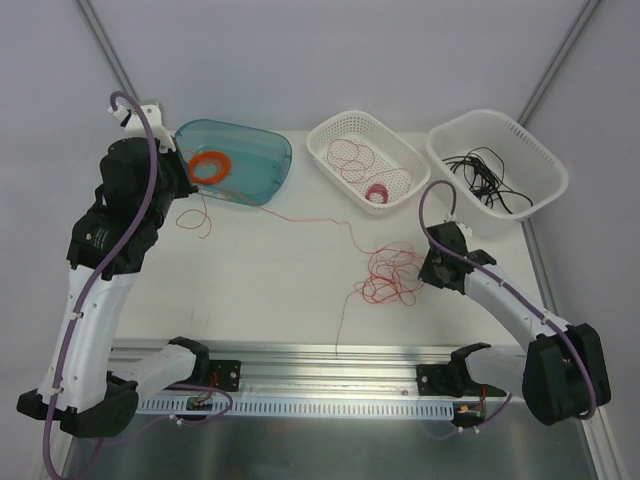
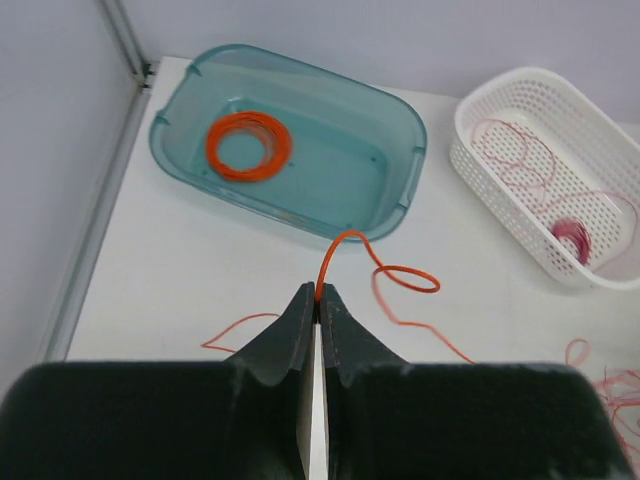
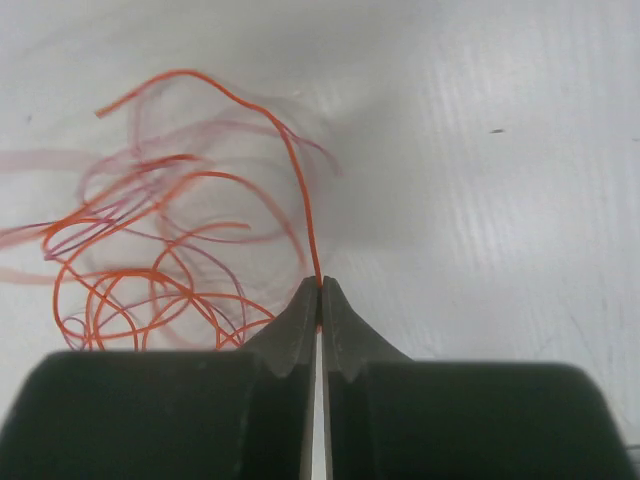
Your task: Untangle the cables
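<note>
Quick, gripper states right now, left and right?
Left gripper: shut, pinching the orange cable.
Right gripper: shut, pinching an orange strand from the tangle.

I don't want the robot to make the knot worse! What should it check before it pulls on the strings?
1. Is the left gripper shut on the orange cable? Ok.
2. Is the right gripper shut on a strand? Ok.
3. Do both hold the same cable? Cannot tell.
4. Is the tangle loosened? Not ok: its loops lie bunched on the table.
5. Is the orange cable clear of the teal tub? Cannot tell: it runs close to the rim.
</note>
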`<act>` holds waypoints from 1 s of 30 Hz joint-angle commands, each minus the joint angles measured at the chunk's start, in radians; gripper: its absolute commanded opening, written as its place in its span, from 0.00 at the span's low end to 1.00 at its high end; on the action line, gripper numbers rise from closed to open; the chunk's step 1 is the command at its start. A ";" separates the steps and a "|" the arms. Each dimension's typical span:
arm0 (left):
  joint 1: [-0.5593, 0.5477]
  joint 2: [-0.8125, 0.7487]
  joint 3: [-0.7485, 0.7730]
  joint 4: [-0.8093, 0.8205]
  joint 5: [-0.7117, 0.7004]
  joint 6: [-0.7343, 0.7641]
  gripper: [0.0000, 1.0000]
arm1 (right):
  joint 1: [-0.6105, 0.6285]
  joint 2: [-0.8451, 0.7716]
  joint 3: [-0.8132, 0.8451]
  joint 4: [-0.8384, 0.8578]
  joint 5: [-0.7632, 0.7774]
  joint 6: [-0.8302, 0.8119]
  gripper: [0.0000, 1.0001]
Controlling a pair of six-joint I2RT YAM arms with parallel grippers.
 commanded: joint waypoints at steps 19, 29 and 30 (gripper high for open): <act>0.149 0.095 0.164 -0.020 0.218 0.027 0.00 | -0.187 -0.082 -0.039 -0.012 -0.220 -0.109 0.16; 0.149 0.209 0.325 0.014 0.314 -0.034 0.00 | -0.150 -0.180 0.012 -0.070 -0.231 -0.164 0.81; 0.149 0.223 0.345 0.016 0.320 -0.034 0.00 | -0.148 -0.192 0.018 -0.076 -0.232 -0.170 0.84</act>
